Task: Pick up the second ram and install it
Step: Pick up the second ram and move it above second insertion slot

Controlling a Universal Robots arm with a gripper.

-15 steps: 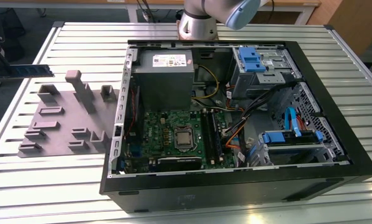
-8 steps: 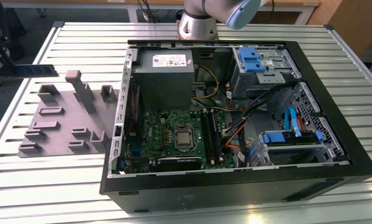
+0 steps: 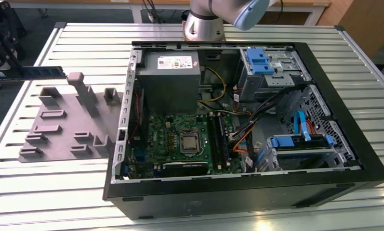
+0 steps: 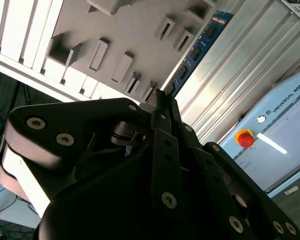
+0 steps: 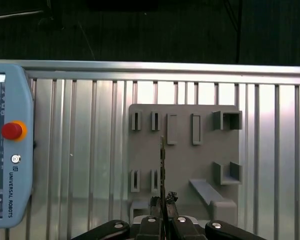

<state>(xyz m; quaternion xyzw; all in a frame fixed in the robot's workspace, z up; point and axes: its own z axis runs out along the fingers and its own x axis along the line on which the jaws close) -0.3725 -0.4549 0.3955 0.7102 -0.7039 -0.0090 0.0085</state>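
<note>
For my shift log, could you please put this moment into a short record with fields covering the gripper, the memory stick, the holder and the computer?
gripper: black two-finger gripper, shut on the RAM stick
held item: long, narrow blue-green RAM stick, carried edge-on above the holder, clear of it
holder: grey plastic fixture plate with upright slots, on the slatted metal table
computer: open black tower case lying on its side, at the exterior view's right of the holder
motherboard: green board, long black memory slots beside the processor
</note>
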